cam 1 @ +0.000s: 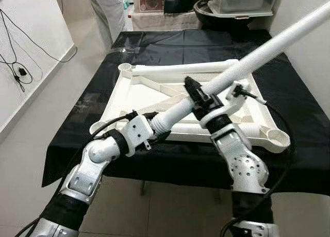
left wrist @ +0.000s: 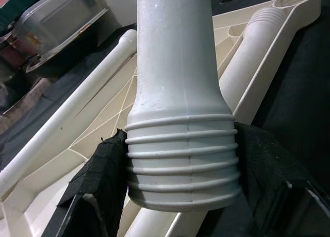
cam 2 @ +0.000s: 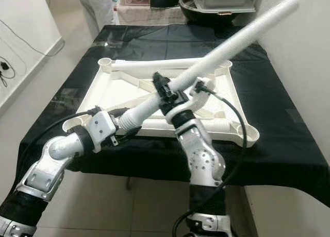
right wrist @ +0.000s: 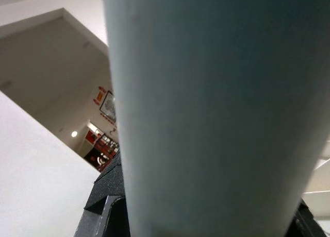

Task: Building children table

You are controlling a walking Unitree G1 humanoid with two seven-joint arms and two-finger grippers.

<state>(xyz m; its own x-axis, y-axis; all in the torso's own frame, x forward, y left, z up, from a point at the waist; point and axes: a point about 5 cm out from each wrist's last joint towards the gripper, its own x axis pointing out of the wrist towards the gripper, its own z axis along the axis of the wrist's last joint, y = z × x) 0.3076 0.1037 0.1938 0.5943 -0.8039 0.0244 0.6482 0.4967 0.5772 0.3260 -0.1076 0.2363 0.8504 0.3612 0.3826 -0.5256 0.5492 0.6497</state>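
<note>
Nearest, the left claw [cam 1: 157,124] clamps the ribbed, threaded end of a white table leg [cam 1: 258,54]; midway up, the right claw [cam 1: 203,100] clamps its smooth shaft. The leg slants above the upturned tabletop [cam 1: 154,90] on the black-draped desk [cam 1: 206,41]. It looks light, stiff, slippery plastic.

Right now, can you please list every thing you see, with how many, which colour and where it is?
table top: one, white, lying upside down on the black cloth.
held table leg: one, white, slanting up over the table top, threaded end towards the robot.
loose table legs: two, white, one along the far edge of the table top, one along the near edge.
black cloth: one, covering the work table.
clear plastic box: one, beyond the far end.
cables: black, on the wall, robot's left.
person: one, standing beyond the table.
left gripper: shut on the threaded end.
right gripper: shut on the leg, further up.
</note>
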